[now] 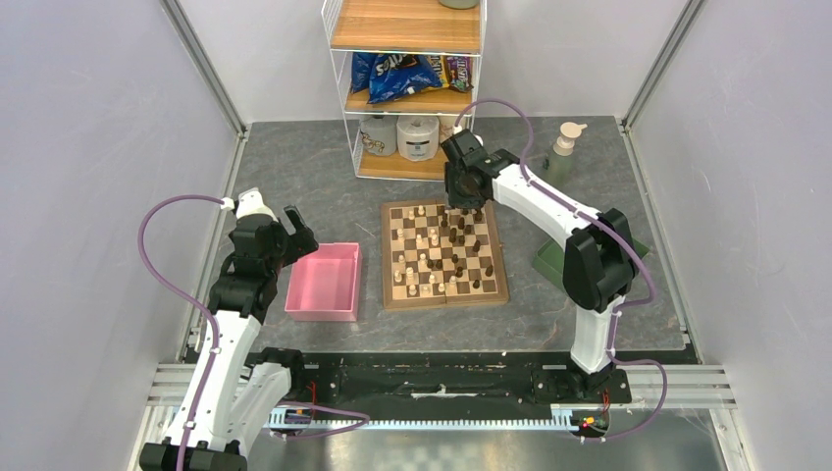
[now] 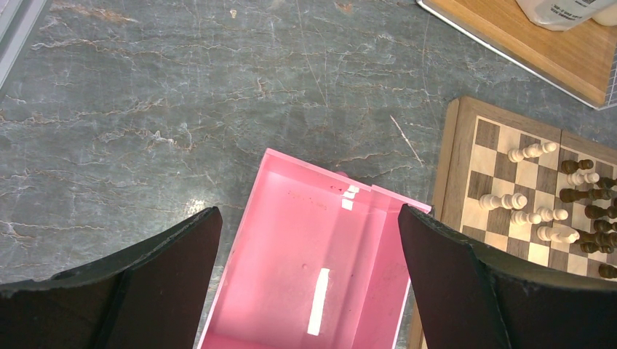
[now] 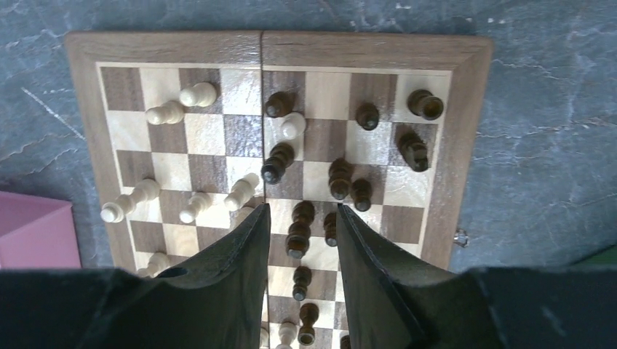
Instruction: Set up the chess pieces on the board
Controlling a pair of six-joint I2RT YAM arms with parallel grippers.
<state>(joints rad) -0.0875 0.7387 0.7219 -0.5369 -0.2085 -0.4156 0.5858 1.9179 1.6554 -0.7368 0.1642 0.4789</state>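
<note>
Two dark chess pieces [image 3: 300,233] are sitting on the board [image 3: 327,49] between my right gripper's [image 3: 303,212] half-spread jaws, which are pinching nothing, while my left gripper [image 2: 307,214] is hovering wide open well off the board's left edge.

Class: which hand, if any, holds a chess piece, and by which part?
Left hand holds nothing. Right hand straddles dark pieces; it holds nothing.

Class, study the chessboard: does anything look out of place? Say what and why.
Yes. The chess pieces are scattered across the middle of the board, cream and dark mixed together, not lined up in rows along two opposite edges.
</note>
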